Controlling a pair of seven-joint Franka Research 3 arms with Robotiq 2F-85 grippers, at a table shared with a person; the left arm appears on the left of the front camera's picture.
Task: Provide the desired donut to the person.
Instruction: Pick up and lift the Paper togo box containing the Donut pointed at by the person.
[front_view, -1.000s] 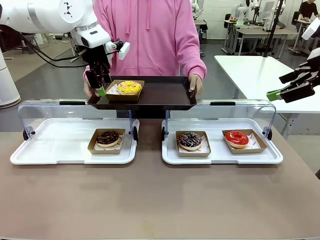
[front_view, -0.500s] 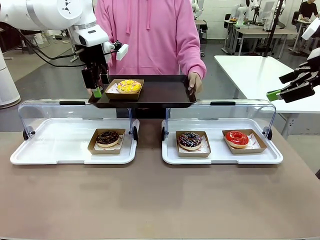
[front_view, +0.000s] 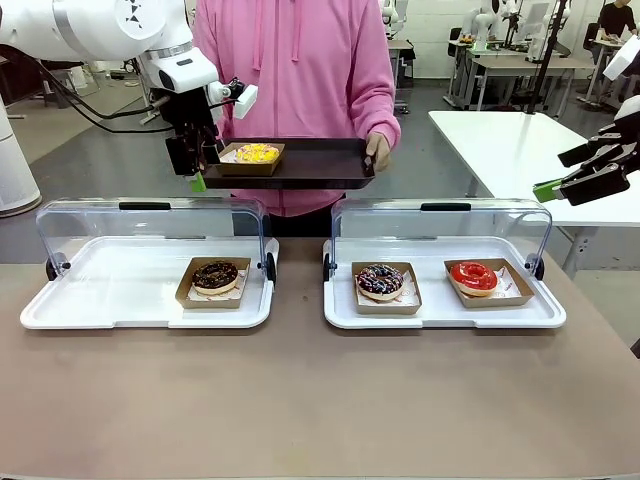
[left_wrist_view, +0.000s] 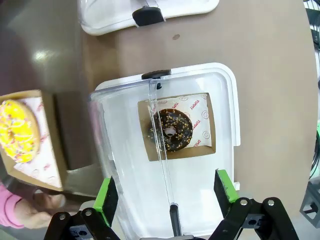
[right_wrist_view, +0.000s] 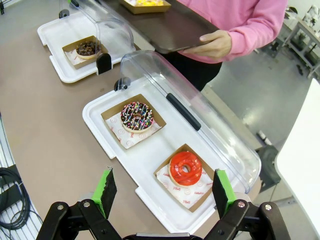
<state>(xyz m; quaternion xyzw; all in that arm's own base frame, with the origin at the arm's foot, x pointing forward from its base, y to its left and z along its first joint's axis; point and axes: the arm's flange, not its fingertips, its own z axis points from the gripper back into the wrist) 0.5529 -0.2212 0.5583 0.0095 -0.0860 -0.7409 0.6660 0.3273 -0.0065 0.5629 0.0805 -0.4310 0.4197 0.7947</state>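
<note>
Yellow donut (front_view: 257, 153) in carton box (front_view: 250, 169), upper left of frame.
Probably light, soft, sticky: grip the box rim. Left claw (front_view: 197, 176), right claw (front_view: 552, 174) released.

- The left gripper (left_wrist_view: 166, 192) hangs over a white display tray (left_wrist_view: 227, 100), its green pads spread wide.
- In that tray a chocolate donut (left_wrist_view: 172, 131) sits in a cardboard box (left_wrist_view: 202, 125), partly behind the clear lid (left_wrist_view: 125, 165).
- Beside that tray, a yellow sprinkled donut (left_wrist_view: 17, 131) lies boxed on a dark serving tray (left_wrist_view: 75, 135), with a person's hand (left_wrist_view: 30, 212) at the serving tray's edge.
</note>
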